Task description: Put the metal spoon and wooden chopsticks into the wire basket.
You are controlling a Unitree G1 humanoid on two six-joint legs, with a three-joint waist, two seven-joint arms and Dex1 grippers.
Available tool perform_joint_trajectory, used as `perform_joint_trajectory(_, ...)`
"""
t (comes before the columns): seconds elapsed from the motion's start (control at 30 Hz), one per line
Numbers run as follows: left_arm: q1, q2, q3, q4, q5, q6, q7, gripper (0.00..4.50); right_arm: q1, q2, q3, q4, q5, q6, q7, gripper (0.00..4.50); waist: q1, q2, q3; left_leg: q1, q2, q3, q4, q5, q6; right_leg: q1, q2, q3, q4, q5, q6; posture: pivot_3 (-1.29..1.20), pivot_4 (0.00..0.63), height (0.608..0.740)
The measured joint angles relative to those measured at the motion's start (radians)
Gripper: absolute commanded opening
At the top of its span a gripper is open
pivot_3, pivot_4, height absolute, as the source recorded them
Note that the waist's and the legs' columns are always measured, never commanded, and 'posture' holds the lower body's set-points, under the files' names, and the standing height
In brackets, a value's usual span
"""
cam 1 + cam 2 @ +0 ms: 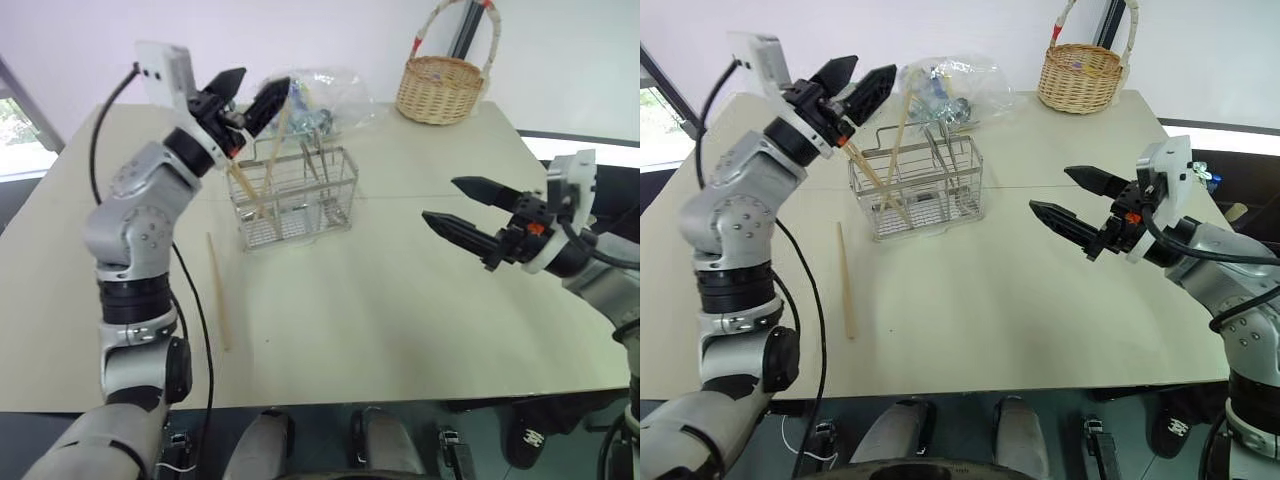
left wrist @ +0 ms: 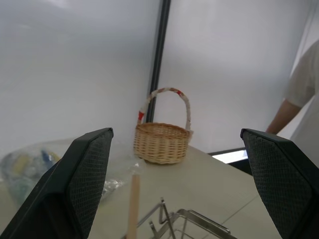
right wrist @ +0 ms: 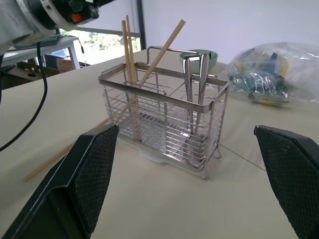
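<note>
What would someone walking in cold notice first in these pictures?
Probably the wire basket near the middle of the table, with wooden chopsticks sticking up out of one end and metal utensils standing in the other. Next, the open left gripper just above those sticks, and one chopstick lying flat on the table in front of the basket. A wicker basket sits at the far edge.

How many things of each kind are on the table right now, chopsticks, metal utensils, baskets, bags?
Light-brown wooden chopsticks standing in the silver wire basket: 3
Wooden chopstick lying flat on the table: 1
Shiny metal utensils upright in the wire basket: 2
Silver wire basket: 1
Round woven wicker basket with hoop handle: 1
Clear plastic bag of items: 1
Total: 9
</note>
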Motion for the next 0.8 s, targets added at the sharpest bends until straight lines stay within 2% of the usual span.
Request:
perform_joint_trajectory(0.23,-0.245,0.15,0.148,0.011,-0.093,0.265,0.225,4.46,-0.027,0.007,0.032,0.028,-0.012,-0.016,0.02,4.5,0.001,0.0,0.001,0.001,-0.001,0.0,-0.001,0.0,0.0,0.001,0.0,0.0,0.0,0.0,0.001,0.0,0.15,0.684)
perform_joint_trajectory(0.37,-0.282,0.159,0.213,0.038,-0.093,0.488,0.421,4.46,-0.036,0.01,0.045,0.031,-0.03,-0.019,0.037,4.5,0.0,0.0,0.001,0.002,-0.001,-0.001,-0.001,0.0,0.0,0.001,0.0,0.0,0.001,-0.002,0.003,0.0,0.15,0.684)
perform_joint_trajectory(0.5,-0.271,0.153,0.243,0.056,0.01,0.802,0.593,4.46,-0.047,0.014,0.072,0.045,-0.037,-0.023,0.065,4.5,-0.002,-0.001,0.001,0.002,-0.001,0.0,-0.001,0.0,0.0,0.0,0.001,0.0,0.001,-0.002,0.003,0.0,0.15,0.684)
perform_joint_trajectory(0.6,-0.232,0.141,0.274,0.023,0.038,0.886,0.615,4.46,-0.055,0.019,0.075,0.055,-0.041,-0.023,0.068,4.5,-0.003,-0.001,0.001,0.002,0.0,0.0,-0.001,0.0,-0.001,0.0,0.001,0.001,0.002,-0.001,0.001,0.0,0.15,0.684)
perform_joint_trajectory(0.8,0.008,0.047,0.3,-0.004,0.026,0.918,0.696,4.46,-0.043,0.024,0.099,0.044,-0.044,-0.022,0.104,4.5,0.003,-0.002,0.002,0.0,0.0,-0.001,0.0,-0.001,-0.003,-0.001,0.001,0.001,0.002,-0.001,0.001,0.0,0.15,0.684)
